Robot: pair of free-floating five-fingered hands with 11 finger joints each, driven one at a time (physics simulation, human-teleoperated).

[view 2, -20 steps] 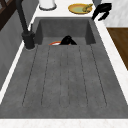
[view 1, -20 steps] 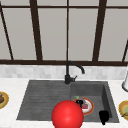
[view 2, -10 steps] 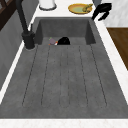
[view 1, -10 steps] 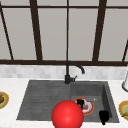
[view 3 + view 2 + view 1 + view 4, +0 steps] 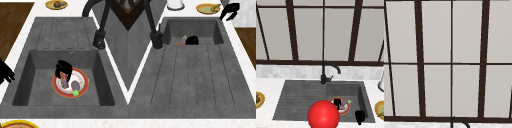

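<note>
Two black hands float at the sink (image 5: 288, 100). Far left on the counter sits a small plate (image 5: 259, 99) with something brown on it. Next comes the flat ribbed part of the sink, with lots of open room. A big red ball (image 5: 323, 115) is at the front, close to the camera, and it hides part of the basin. Behind it stands the black tap (image 5: 327, 72).

The left hand (image 5: 63, 70) is down in the basin, over a plate with a red rim (image 5: 83, 86). Its fingers are bent down and touch the food there, but I cannot tell if they have a grip. On the plate lie a little purple eggplant (image 5: 75, 86) with a green stem and something striped (image 5: 64, 81). The eggplant looks light, smooth and maybe slippery, so I would hold it round its fat middle. The plate could crack if it were bumped.

The basin walls are steep and close, so the easy way out is straight up.

The right hand (image 5: 359, 117) hangs over the front right corner of the sink, fingers curled, holding nothing. Farther right sits a yellow plate (image 5: 380, 110), and a white jar (image 5: 175, 3) stands behind it.
</note>
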